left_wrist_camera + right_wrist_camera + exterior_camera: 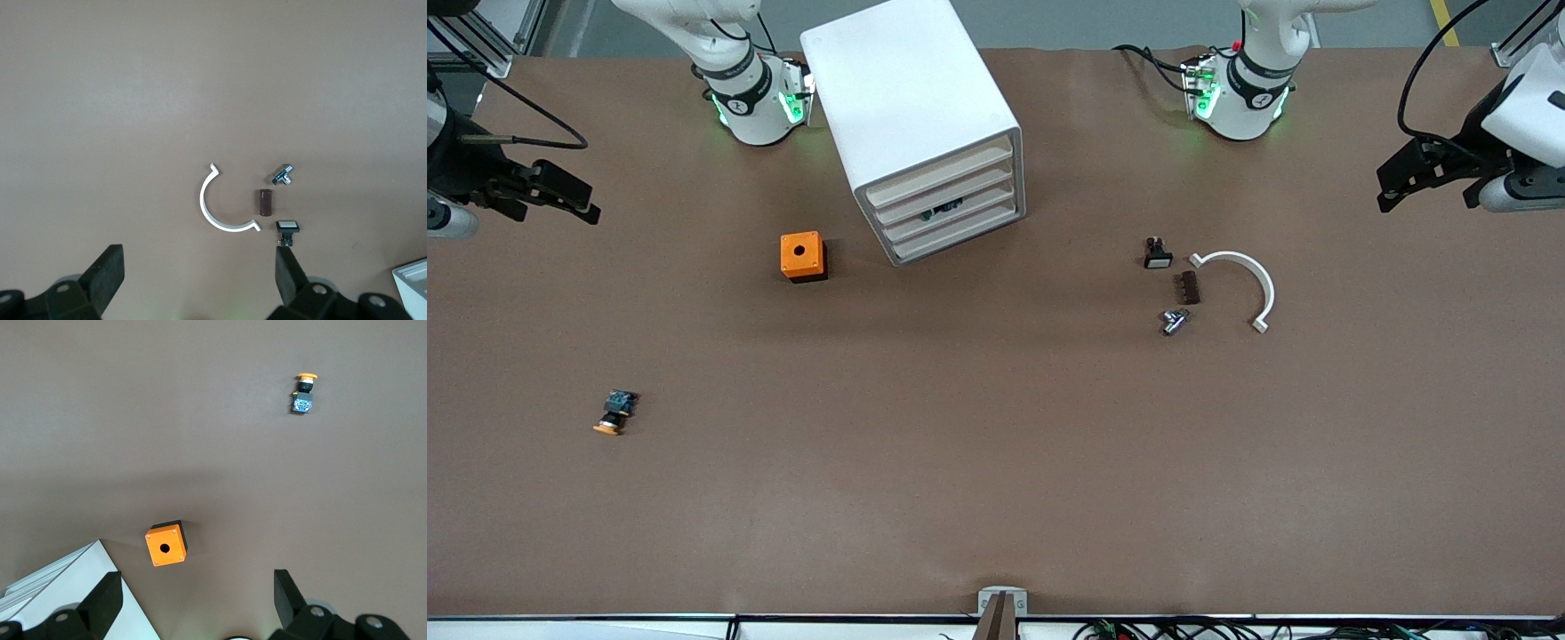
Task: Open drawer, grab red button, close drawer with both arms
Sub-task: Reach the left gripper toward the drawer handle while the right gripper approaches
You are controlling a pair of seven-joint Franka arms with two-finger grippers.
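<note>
Brown matte bench [996,462] carries a rounded white cabinet [911,116], drawers shut; left gripper [1392,191] and right gripper [583,203] hover, jaws apart.

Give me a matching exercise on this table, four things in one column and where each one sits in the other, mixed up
Things:
1. Orange cube with a hole
2. Orange-capped push button
3. White curved plastic half-ring
4. Small brown ridged block

Places:
A. Just beside the half-ring
B. Beside the white four-drawer cabinet
C. Toward the left arm's end of the table
D. Alone, nearest the front camera

Pairs: 1-B, 2-D, 3-C, 4-A
</note>
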